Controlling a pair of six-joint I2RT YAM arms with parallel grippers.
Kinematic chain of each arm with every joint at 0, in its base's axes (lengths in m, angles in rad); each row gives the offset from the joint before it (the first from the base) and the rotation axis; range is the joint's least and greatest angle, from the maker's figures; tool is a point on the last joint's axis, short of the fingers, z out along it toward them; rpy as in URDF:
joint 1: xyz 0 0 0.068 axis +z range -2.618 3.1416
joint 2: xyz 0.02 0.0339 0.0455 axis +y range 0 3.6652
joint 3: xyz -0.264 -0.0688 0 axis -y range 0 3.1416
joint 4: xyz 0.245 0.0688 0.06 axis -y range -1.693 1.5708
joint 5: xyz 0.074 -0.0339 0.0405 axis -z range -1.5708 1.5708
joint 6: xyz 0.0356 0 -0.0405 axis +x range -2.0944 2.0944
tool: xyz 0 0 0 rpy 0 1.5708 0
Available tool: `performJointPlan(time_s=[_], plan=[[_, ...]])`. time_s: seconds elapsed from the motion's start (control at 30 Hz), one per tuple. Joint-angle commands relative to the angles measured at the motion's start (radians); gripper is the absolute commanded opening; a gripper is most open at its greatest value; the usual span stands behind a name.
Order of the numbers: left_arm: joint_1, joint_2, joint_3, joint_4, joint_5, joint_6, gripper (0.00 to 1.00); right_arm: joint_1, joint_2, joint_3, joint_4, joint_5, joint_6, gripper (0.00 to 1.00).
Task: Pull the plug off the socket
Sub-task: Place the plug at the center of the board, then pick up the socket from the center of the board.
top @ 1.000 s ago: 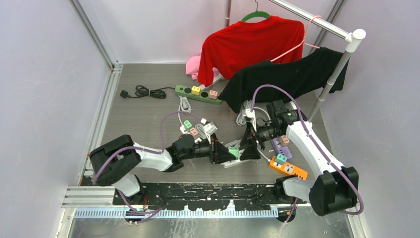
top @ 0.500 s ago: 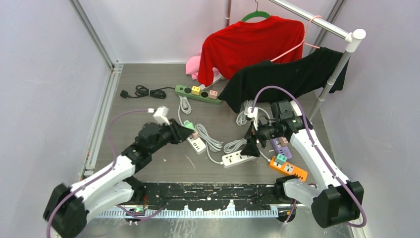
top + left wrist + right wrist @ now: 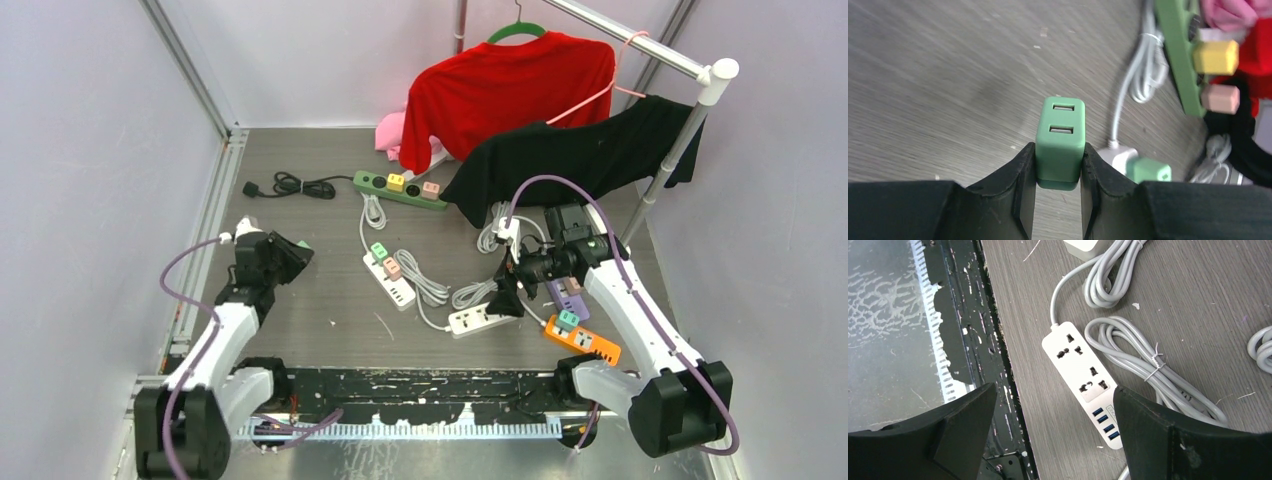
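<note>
Green plug [image 3: 1059,142] sits on my far left, pinched at its base between the two black fingers [image 3: 1024,170] of the left gripper [image 3: 288,256], its two slots facing the wrist camera. I see it over bare grey table [image 3: 300,320], near the left rail and well apart from every strip. Moving right, a second white strip [image 3: 398,290] lies mid-table carrying a green adapter [image 3: 379,251] and a pink adapter [image 3: 391,265], with a coiled grey cable [image 3: 425,280] just beside it. Next comes the white power strip [image 3: 480,320], lying flat near the front edge; on my right wrist view its socket faces and blue ports show between the fingers. The right gripper [image 3: 507,295] hangs over that strip's right end with its jaws spread wide, gripping nothing, and neither fingertip touches the strip. Further right lie a purple strip [image 3: 563,298] and, nearer the arm's base, an orange strip [image 3: 585,342].
</note>
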Motion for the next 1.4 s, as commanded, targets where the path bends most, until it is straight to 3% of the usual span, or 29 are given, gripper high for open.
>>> performJointPlan(time_s=[0.0,0.13,0.2,0.27,0.37,0.4,0.43,0.67,0.87,0.97,1.07,1.2,1.37], plan=[[0.188,0.177,0.015,0.168,0.207,-0.079,0.0,-0.004,0.001,-0.001,0.027,-0.001,-0.004,0.92],[0.308,0.372,0.055,0.207,0.271,-0.137,0.0,-0.004,0.002,-0.002,0.027,-0.002,-0.007,0.92],[0.333,0.458,0.08,0.225,0.304,-0.142,0.07,-0.005,0.004,-0.003,0.027,-0.003,-0.008,0.92],[0.342,0.516,0.1,0.253,0.331,-0.128,0.27,-0.004,0.007,-0.002,0.027,-0.004,-0.01,0.92],[0.354,0.546,0.112,0.266,0.343,-0.119,0.79,-0.005,0.01,-0.004,0.026,-0.007,-0.01,0.92],[0.359,0.543,0.114,0.256,0.332,-0.116,0.93,-0.004,0.012,-0.004,0.026,-0.006,-0.012,0.92],[0.361,0.53,0.112,0.25,0.322,-0.112,0.99,-0.004,0.011,-0.004,0.026,-0.005,-0.012,0.92],[0.366,0.321,0.091,0.157,0.309,-0.098,1.0,-0.004,0.009,-0.001,0.022,0.009,-0.018,0.92],[0.336,0.05,0.103,-0.153,0.251,-0.089,1.0,-0.005,-0.006,0.008,0.004,0.031,-0.042,0.92],[0.322,-0.097,0.075,-0.198,0.313,-0.089,1.0,-0.01,-0.019,0.011,-0.004,0.035,-0.053,0.92],[0.286,-0.227,0.027,-0.143,0.451,-0.102,1.0,-0.019,-0.028,0.014,-0.023,0.024,-0.071,0.92],[0.134,-0.324,-0.051,0.046,0.601,-0.135,0.94,-0.041,-0.03,0.021,-0.043,0.014,-0.089,0.92],[-0.269,-0.301,-0.084,0.189,0.469,-0.054,0.92,-0.082,-0.033,0.027,-0.059,-0.011,-0.097,0.93]])
